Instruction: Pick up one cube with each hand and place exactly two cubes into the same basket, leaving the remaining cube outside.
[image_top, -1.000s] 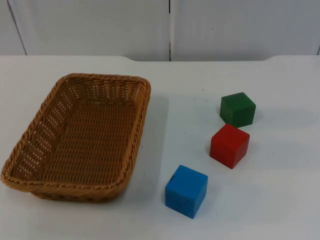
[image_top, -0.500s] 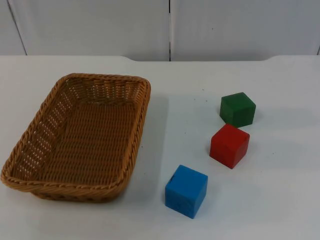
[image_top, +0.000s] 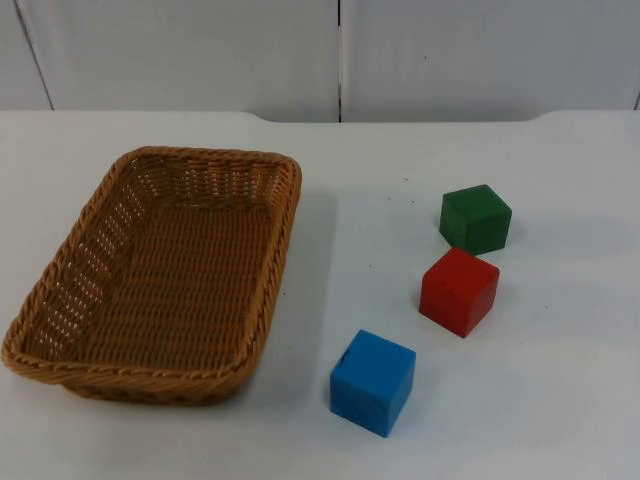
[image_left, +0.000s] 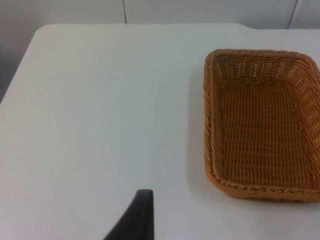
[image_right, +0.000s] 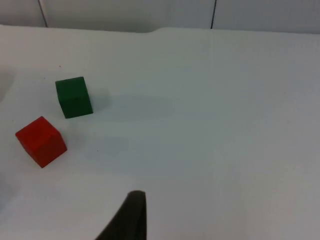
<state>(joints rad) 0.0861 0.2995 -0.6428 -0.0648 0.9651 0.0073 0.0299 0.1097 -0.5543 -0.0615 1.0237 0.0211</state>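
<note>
Resting near woven basket (image_top: 160, 275): three smooth cubes (image_top: 459, 291).

I see the empty wicker basket (image_top: 160, 275) lying flat; right of it, apart, sit the green cube (image_top: 475, 219), red cube (image_top: 459, 291) and blue cube (image_top: 373, 382).

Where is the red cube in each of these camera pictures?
Top view: red cube on the white table, between green cube and blue cube.
Left wrist view: not in it.
Right wrist view: red cube beside the green cube.
Shared landmark: the green cube.
</note>
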